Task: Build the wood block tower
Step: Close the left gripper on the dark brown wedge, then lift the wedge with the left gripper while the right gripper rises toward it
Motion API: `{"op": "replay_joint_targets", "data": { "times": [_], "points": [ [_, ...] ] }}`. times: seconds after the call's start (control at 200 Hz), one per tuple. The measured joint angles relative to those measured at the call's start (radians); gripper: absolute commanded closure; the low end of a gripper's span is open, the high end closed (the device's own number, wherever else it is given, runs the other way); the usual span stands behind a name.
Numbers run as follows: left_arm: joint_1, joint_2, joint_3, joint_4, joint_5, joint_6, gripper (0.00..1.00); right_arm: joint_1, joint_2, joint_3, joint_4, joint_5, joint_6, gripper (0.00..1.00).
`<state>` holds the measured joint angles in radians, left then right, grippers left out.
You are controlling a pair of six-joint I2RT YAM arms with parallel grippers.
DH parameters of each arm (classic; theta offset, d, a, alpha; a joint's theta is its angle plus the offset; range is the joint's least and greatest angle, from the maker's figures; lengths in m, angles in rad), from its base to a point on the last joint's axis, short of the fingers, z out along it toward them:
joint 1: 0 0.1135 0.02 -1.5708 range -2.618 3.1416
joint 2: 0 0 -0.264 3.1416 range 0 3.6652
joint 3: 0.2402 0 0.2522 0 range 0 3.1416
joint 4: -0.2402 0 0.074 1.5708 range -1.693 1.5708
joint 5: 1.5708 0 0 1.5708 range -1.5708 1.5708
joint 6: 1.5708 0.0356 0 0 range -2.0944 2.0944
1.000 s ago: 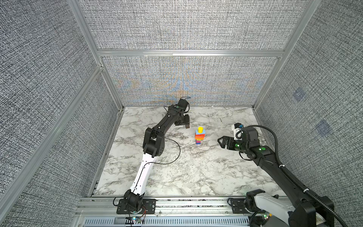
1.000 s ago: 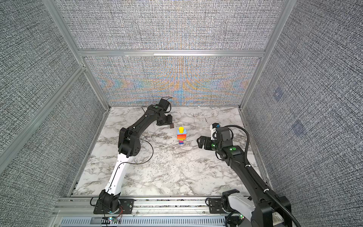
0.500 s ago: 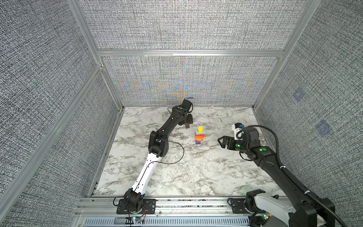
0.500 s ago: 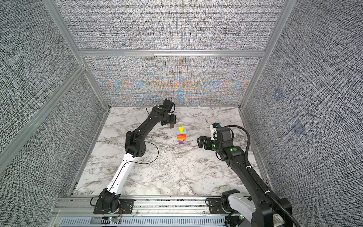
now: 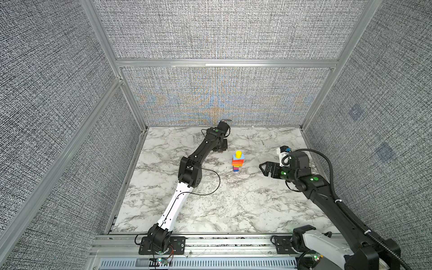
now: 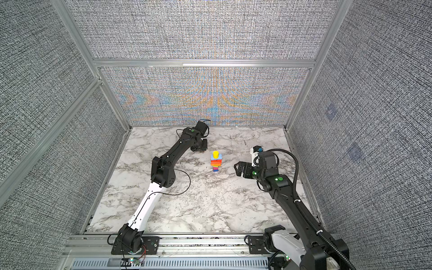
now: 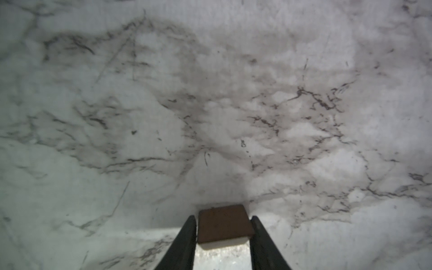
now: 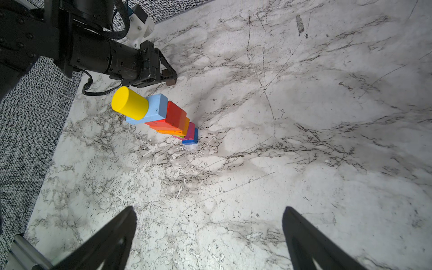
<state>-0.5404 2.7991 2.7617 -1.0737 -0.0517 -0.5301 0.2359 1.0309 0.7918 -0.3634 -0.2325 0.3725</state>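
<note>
In both top views the tower [image 5: 238, 161] is seen mid-table, with the left gripper [image 5: 220, 150] low near it and the right gripper [image 5: 262, 168] spread and empty, apart. In the left wrist view the brown block [image 7: 224, 222] is clasped between the fingers, so a straight lift is advised first. In the right wrist view the slabs [image 8: 174, 114] are seen offset under the yellow cylinder [image 8: 129, 102], so a centred, gentle release is called for.
</note>
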Motion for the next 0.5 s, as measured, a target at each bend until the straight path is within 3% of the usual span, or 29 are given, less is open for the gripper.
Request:
{"op": "replay_joint_targets", "data": {
  "times": [0.2,0.5],
  "points": [
    [0.003,-0.010,-0.016,-0.002,-0.002,0.003,0.84,0.000,-0.013,0.000,0.000,-0.003,0.000,0.01],
    [0.013,-0.126,-0.182,0.013,-0.008,0.005,0.91,0.000,-0.016,0.000,0.000,-0.003,0.000,0.01]
  ]
}}
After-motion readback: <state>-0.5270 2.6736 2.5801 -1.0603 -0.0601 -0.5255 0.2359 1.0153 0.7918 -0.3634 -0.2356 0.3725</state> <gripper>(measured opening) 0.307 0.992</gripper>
